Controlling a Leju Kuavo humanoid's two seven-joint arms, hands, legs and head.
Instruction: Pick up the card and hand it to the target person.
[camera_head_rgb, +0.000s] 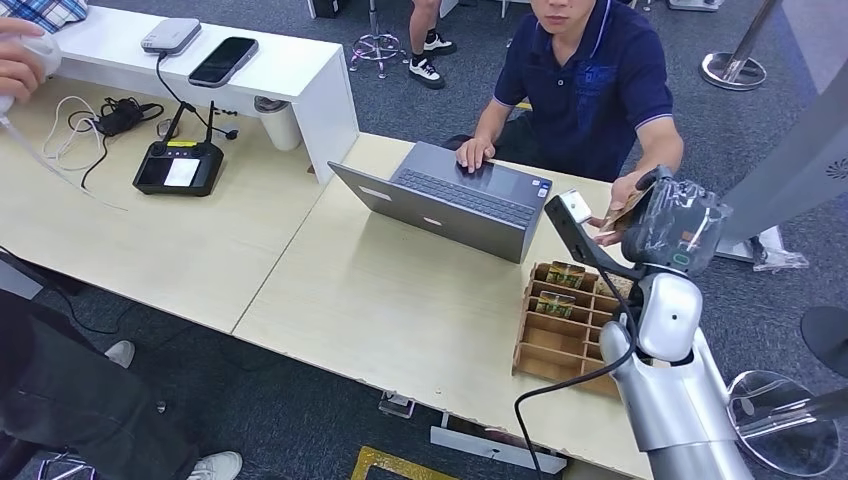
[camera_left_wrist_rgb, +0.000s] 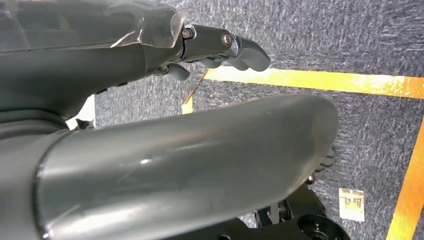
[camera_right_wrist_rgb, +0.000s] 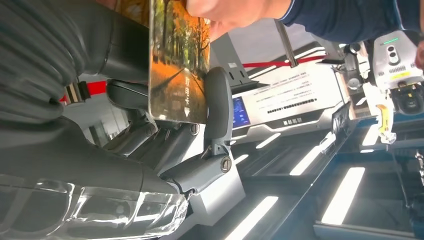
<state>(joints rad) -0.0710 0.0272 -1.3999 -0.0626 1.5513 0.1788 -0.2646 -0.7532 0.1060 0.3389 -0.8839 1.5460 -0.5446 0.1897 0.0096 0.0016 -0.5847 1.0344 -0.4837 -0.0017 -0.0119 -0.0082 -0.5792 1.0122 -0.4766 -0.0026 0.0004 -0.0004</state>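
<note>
Right hand (camera_head_rgb: 668, 228) raised above compartmented wooden tray (camera_head_rgb: 545, 345), past its far edge, beside open grey laptop (camera_head_rgb: 455, 200). Thin card with orange autumn-tree picture (camera_right_wrist_rgb: 178, 60) pinched between thumb and dark fingers (camera_right_wrist_rgb: 217, 107) of right hand. Seated person's hand (camera_right_wrist_rgb: 227, 11) in dark blue polo sleeve touches card's outer edge; person's other hand rests on laptop. Left hand (camera_left_wrist_rgb: 220, 47) hangs over grey carpet, fingers extended, slightly bent, holding nothing.
</note>
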